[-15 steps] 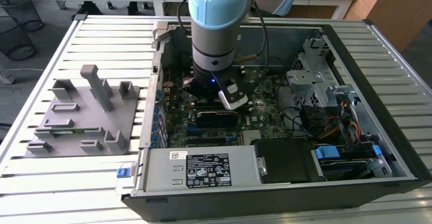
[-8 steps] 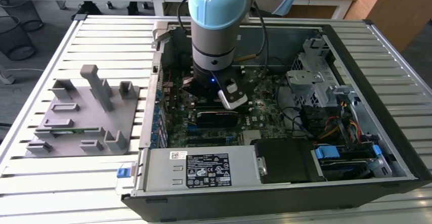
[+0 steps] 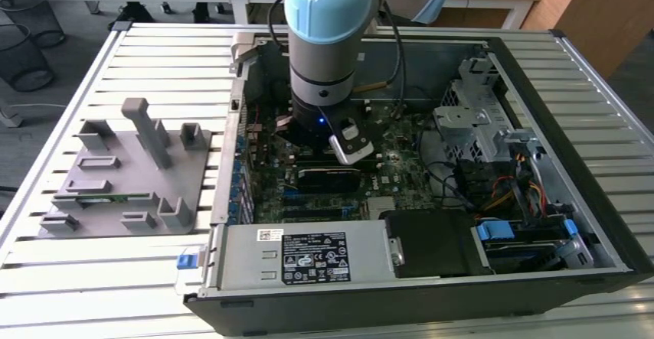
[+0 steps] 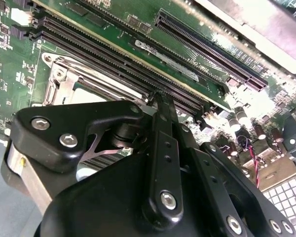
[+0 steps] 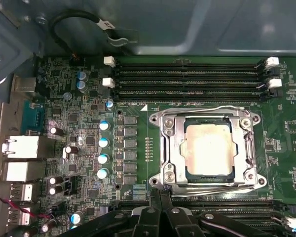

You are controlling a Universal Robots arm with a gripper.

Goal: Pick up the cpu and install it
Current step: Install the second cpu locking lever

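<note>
Exterior view: the arm reaches down into the open computer case [image 3: 572, 86], over the motherboard [image 3: 399, 167] at the picture's centre. First wrist view: the cpu [image 5: 209, 150], silver-topped and glare-washed, already lies flat inside the metal socket frame [image 5: 164, 148], so seating looks done. Second wrist view: the hand [image 4: 160, 98] hovers beside that socket, fingers apparently together, gripping nothing.

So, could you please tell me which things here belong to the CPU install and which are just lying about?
Part of the job:
- cpu, sitting in the socket frame
- gripper, just beside that frame
- motherboard

Just lying about:
- grey tray on the table, at the exterior view's left
- memory slots
- power supply
- drive cage
</note>
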